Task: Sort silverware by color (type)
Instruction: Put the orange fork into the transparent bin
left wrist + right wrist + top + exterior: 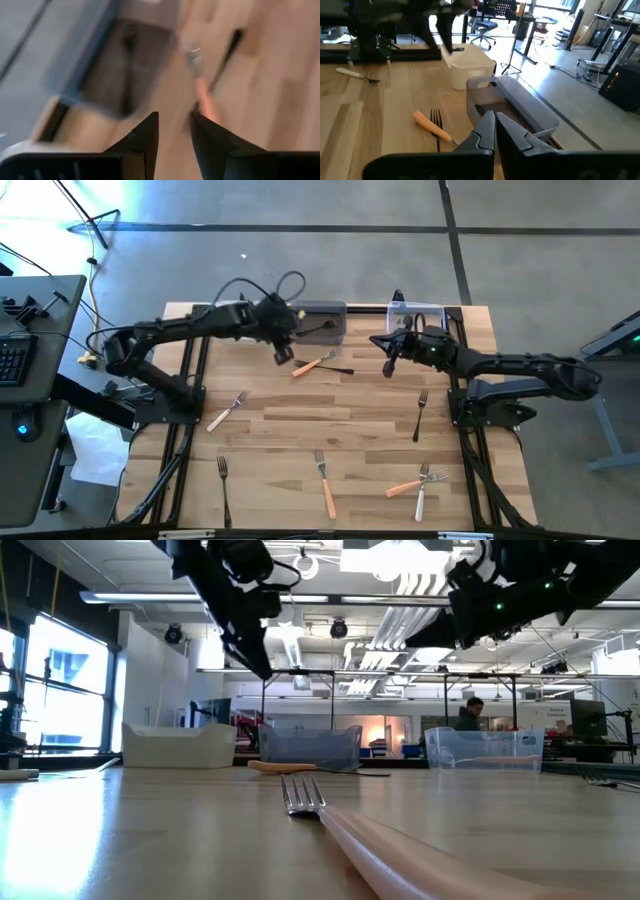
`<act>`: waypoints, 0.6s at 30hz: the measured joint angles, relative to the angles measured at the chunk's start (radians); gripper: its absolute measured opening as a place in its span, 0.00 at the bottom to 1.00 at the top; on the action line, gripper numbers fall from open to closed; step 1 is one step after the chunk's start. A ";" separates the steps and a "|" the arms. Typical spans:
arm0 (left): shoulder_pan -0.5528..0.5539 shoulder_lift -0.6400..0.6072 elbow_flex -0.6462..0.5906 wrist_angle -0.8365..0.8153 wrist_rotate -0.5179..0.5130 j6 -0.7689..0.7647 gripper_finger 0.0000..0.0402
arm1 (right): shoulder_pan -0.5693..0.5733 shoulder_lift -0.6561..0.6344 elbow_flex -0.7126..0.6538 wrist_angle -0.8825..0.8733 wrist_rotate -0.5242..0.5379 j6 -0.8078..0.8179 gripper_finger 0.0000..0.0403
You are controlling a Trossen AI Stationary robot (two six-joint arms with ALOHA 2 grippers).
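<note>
A slim orange-handled metal fork [312, 365] lies diagonally near the wooden plank surface's [300, 430] far edge, tines pointing toward the right side; the left gripper's [283, 355] dark fingers hover narrowly parted and empty, the right gripper's [390, 366] fingers are pressed together.

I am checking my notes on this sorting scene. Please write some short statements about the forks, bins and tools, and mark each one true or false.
1. An orange-handled fork lies on the wooden table beside a black fork, near the dark grey plastic bin. True.
2. The left tool holds an orange-handled fork. False: its jaws stand apart and empty above the table.
3. The right tool is shut and holds nothing. True.
4. All forks are already in bins. False: several forks lie on the table, for example a white-handled fork and a second black fork.
5. The clear plastic bin stands at the far edge of the table. True.
</note>
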 joint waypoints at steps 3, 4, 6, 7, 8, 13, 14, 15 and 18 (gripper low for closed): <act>-0.037 0.054 0.003 0.015 0.027 -0.048 0.32 | 0.000 -0.056 0.000 -0.031 0.000 0.001 0.00; -0.049 0.081 0.012 0.011 0.029 -0.061 0.34 | 0.000 -0.067 0.000 -0.039 0.000 0.001 0.00; -0.069 0.134 0.037 0.014 0.029 -0.083 0.38 | 0.000 -0.076 0.000 -0.050 0.000 0.010 0.00; -0.079 0.162 0.051 0.014 0.029 -0.086 0.40 | 0.000 -0.076 0.000 -0.055 0.000 0.012 0.00; -0.088 0.192 0.068 0.018 0.029 -0.086 0.42 | 0.000 -0.075 0.000 -0.060 0.000 0.012 0.00; -0.112 0.343 0.163 0.021 0.032 -0.086 0.47 | 0.000 -0.072 0.000 -0.069 0.000 0.014 0.00; -0.111 0.371 0.183 0.021 0.032 -0.086 0.48 | 0.000 -0.072 0.000 -0.072 0.000 0.014 0.00; -0.108 0.396 0.202 0.021 0.031 -0.084 0.48 | 0.000 -0.072 0.000 -0.076 0.000 0.014 0.00; -0.094 0.463 0.253 0.020 0.027 -0.072 0.48 | 0.000 -0.072 0.000 -0.083 0.000 0.015 0.00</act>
